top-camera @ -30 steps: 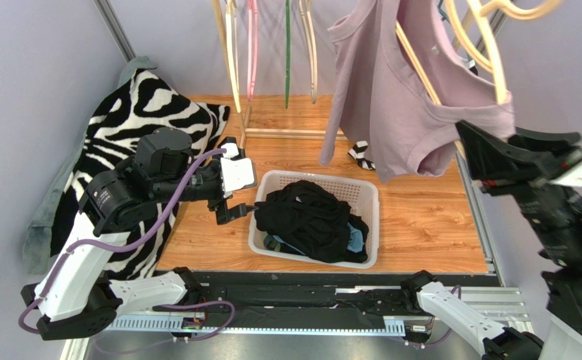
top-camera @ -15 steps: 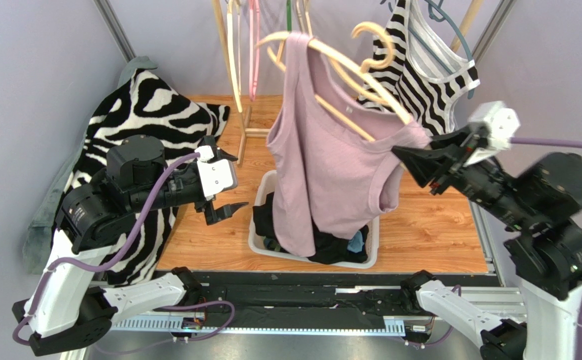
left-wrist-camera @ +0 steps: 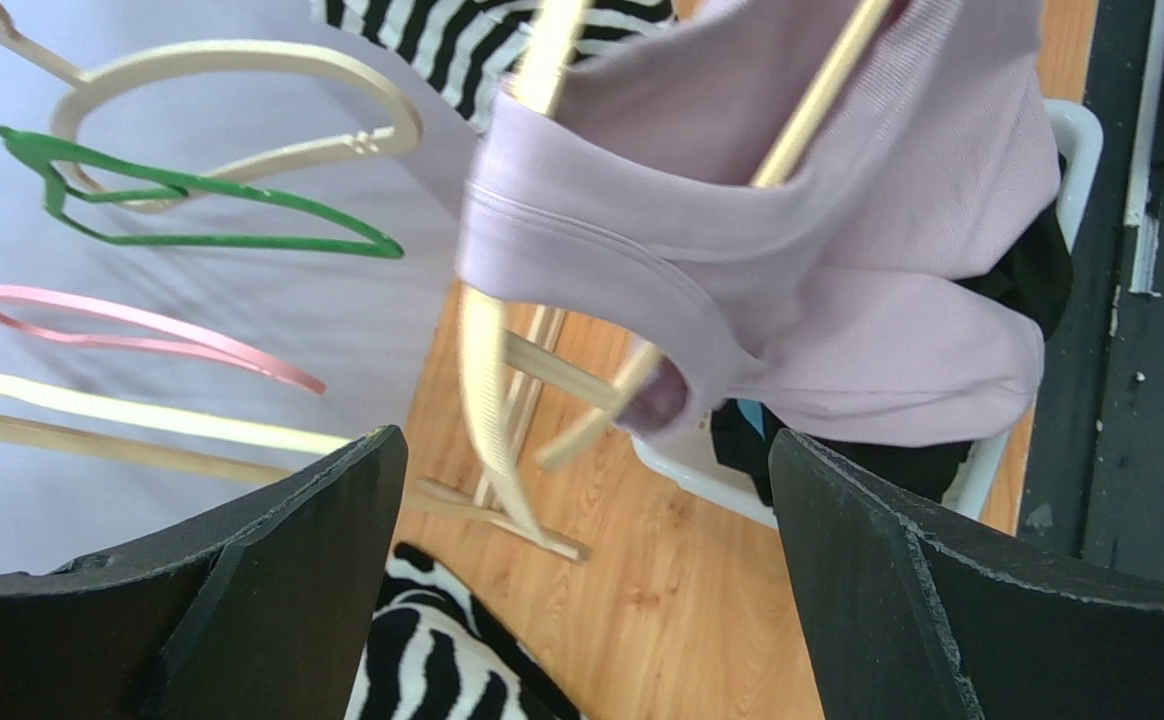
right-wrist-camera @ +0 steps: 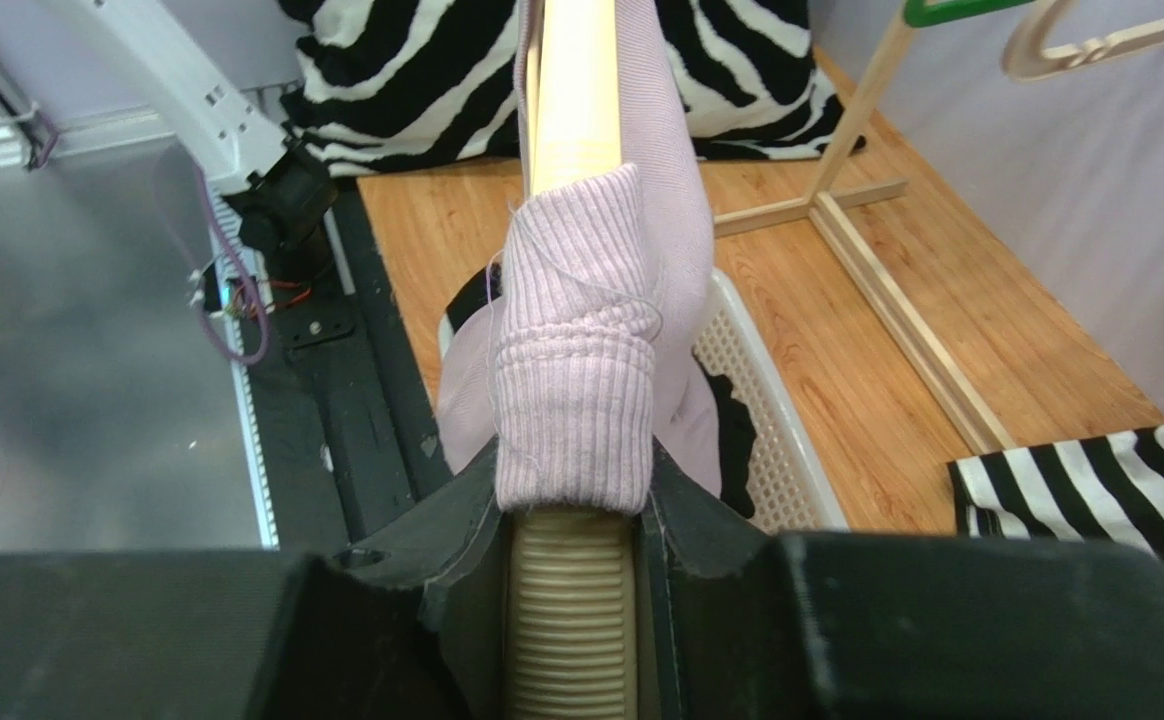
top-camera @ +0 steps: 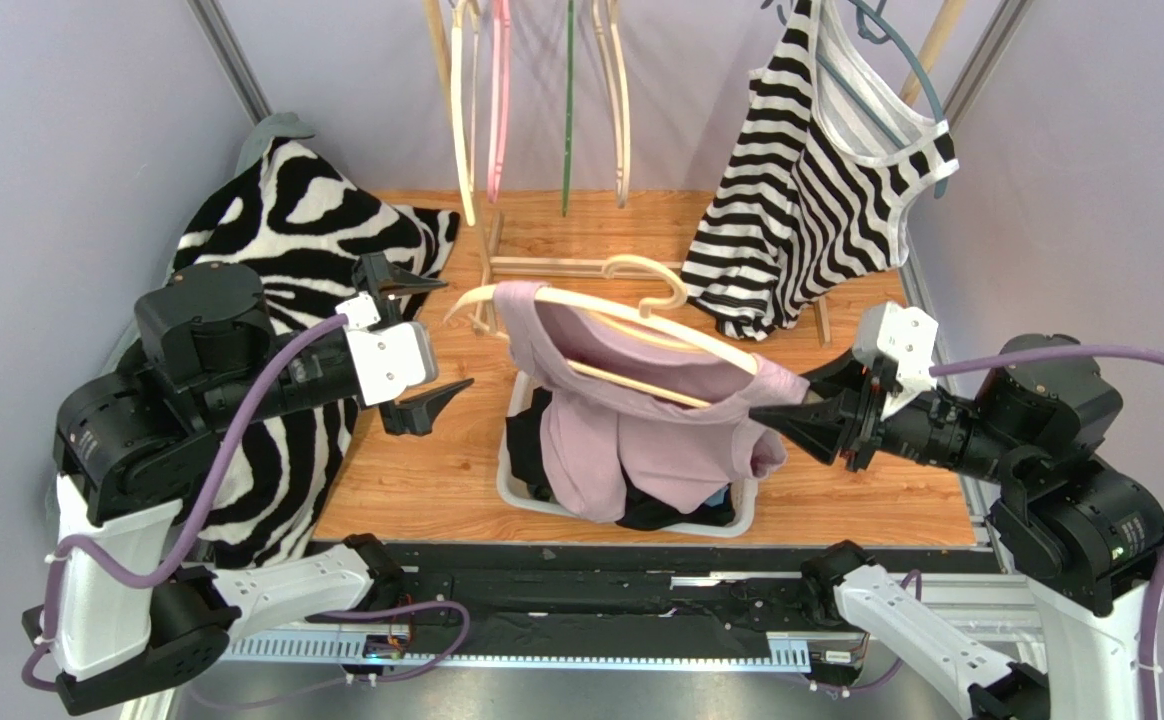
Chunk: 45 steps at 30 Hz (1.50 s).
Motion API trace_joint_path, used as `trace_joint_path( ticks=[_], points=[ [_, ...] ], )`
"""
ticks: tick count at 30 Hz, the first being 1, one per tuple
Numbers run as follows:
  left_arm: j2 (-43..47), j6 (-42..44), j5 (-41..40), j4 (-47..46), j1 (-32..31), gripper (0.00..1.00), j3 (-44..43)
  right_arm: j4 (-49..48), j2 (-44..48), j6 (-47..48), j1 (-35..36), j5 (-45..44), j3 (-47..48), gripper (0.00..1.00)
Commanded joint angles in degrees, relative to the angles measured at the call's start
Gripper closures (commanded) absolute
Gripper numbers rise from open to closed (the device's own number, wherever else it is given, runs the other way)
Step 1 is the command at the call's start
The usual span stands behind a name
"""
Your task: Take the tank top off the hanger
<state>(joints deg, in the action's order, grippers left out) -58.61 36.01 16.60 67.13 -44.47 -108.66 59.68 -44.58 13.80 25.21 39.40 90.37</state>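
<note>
Since the frame half a second back the right arm has swung the hanger (top-camera: 588,302) down and inward. The lilac tank top (top-camera: 626,435) now droops into the white basket (top-camera: 509,477) on the desk, and the left arm has drawn back toward the zebra cushion (top-camera: 295,210). The right hand (top-camera: 784,413) is clamped narrow on the hanger's ribbed end, with a strap bunched just ahead of its fingers. The left hand (top-camera: 426,342) stands wide and holds nothing, just left of the hanger's other tip and apart from it. The tank top is still threaded on the hanger.
</note>
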Motion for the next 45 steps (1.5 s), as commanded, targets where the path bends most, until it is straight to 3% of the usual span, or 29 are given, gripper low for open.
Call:
trace_joint_path(
  ticks=[1,10,13,14,16,19,32,36,40,42,45],
  points=[
    [-0.72,1.53,1.14,-0.33,0.26,0.01,-2.00,-1.50,1.51,4.39,0.19,5.43,-2.47,1.00],
    [-3.96,1.34,12.04,6.85,0.26,0.03,0.11,-2.46,3.62,6.06,0.28,7.97,-7.05,1.00],
    [-5.02,3.45,16.53,9.76,0.35,0.24,0.99,-2.46,3.88,6.24,0.63,7.89,-6.61,1.00],
    [-5.11,3.11,17.06,9.51,0.35,0.52,1.08,-2.38,3.88,6.24,0.80,7.89,-6.52,1.00],
    [-5.72,2.05,17.32,9.16,0.43,0.67,0.91,-2.29,3.88,6.41,1.24,8.06,-6.43,1.00],
    [-6.52,1.43,17.32,8.72,0.52,0.54,-0.40,-2.20,3.80,6.50,1.68,8.41,-6.87,1.00],
    [-8.71,-0.59,20.83,7.57,0.70,0.42,-2.87,-3.25,1.95,5.88,2.83,8.24,-7.57,1.00],
    [-7.40,-1.29,21.19,8.01,1.31,0.29,-6.64,-2.99,2.21,6.76,2.91,6.40,-8.36,1.00],
    [-4.41,-1.12,20.93,8.19,2.98,0.25,-7.00,-2.20,2.48,7.64,3.00,4.55,-7.93,1.00],
    [-2.84,-0.77,19.88,8.45,3.60,0.01,-6.22,-2.11,2.39,7.82,3.26,4.11,-7.66,1.00],
    [-1.43,0.02,15.76,8.02,4.04,0.01,-4.20,-1.94,1.95,7.73,3.53,4.37,-6.96,1.00]
  ],
)
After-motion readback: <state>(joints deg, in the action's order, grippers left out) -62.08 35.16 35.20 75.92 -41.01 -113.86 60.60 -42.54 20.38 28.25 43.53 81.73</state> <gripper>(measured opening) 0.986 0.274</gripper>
